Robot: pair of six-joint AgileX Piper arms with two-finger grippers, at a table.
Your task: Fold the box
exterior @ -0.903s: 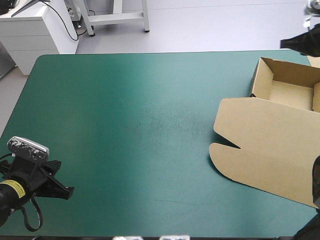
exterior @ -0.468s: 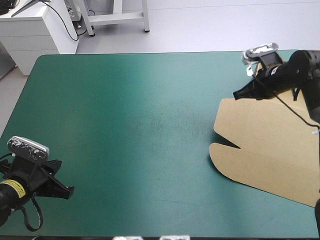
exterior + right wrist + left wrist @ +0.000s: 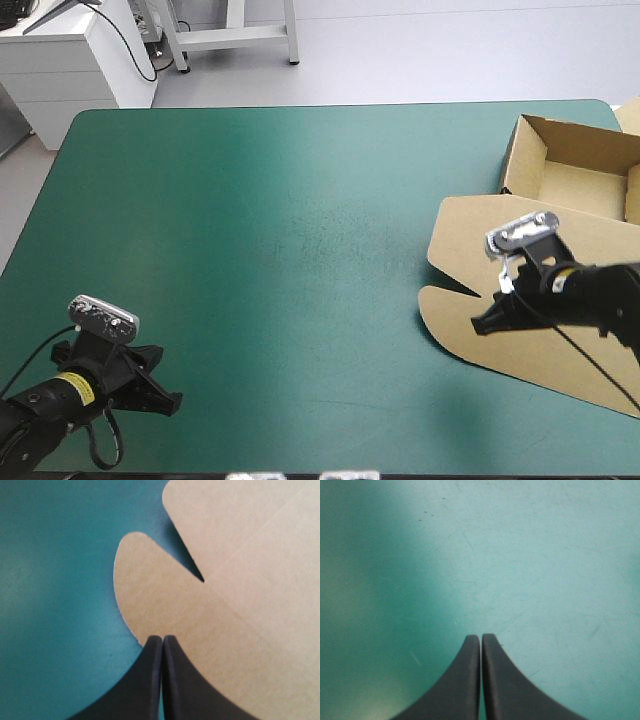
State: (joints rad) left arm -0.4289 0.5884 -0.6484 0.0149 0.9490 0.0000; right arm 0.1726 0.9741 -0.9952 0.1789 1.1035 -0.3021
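Lower left in the high view, your left gripper (image 3: 166, 402) is over bare teal-green cover (image 3: 300, 230). Its wrist view shows the fingers (image 3: 465, 680) pressed together. Right of centre, your right gripper (image 3: 481, 326), likewise pressed together, is at the rounded flap (image 3: 150, 595) of the box (image 3: 470, 235). The lid lies flat, and the open tray (image 3: 575, 150) is at upper right.

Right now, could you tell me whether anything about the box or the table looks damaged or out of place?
Nothing stands out. The box lies as an open tray with its lid flat on the teal-green cover, no tears visible.
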